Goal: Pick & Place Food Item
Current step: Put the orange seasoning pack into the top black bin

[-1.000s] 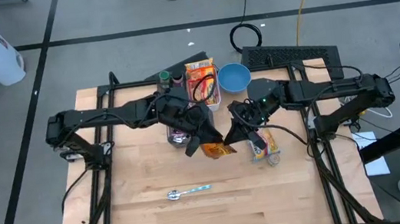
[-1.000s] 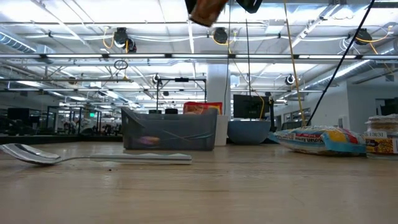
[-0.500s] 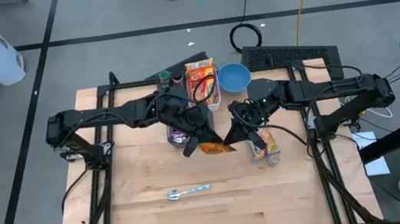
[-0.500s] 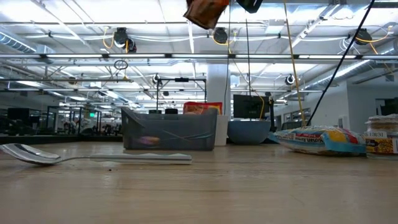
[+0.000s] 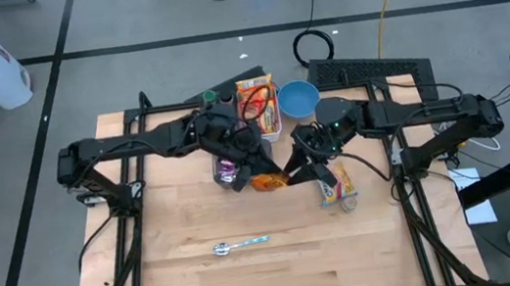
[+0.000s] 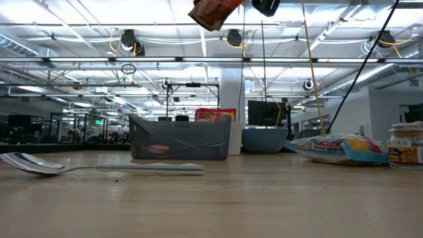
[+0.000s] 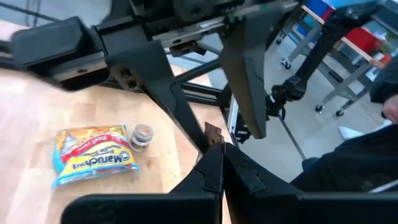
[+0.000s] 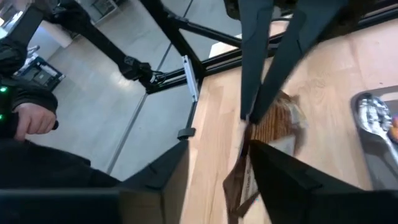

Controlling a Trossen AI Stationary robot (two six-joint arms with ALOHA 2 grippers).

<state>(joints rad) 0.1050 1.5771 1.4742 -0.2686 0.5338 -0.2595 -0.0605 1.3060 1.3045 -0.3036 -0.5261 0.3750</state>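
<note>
From above: left gripper (image 5: pixel 255 175) over the middle of the table (image 5: pixel 204 278), fingers together and clamped on an orange-brown snack packet (image 5: pixel 266 182) held clear of the wood. Just beside it, on the packet's other side, the right gripper (image 5: pixel 294 166). Near that arm, flat on the boards, a ramen packet (image 5: pixel 333 183) with a small jar (image 5: pixel 349 204) at its end. Towards the front edge and well apart from both arms, a spoon (image 5: pixel 240 245). At the back, a white bin (image 5: pixel 256 103) full of packets, and next to it a blue bowl (image 5: pixel 298 99). From table height: snack packet (image 6: pixel 210 12) up at the very top, tilted, far above the wood. Below, spoon (image 6: pixel 99 168) lying in front of the bin (image 6: pixel 180 140), then bowl (image 6: pixel 264 139) and ramen packet (image 6: pixel 340 148) off to one side. From the left wrist: own two fingers pressed shut at the left gripper (image 7: pixel 217 146), only a dark sliver of the snack packet (image 7: pixel 213 132) peeking out between the tips; beyond them, ramen packet (image 7: pixel 93 155) and jar (image 7: pixel 142 137) touching on the table. From the right wrist: right gripper (image 8: pixel 219 148) with fingers apart, not pinching anything. Snack packet (image 8: pixel 270 127) hanging between and just ahead of them, gripped at its top edge by the other arm's fingers (image 8: pixel 249 81). Past the table edge, a person's hand (image 8: pixel 34 118)
</note>
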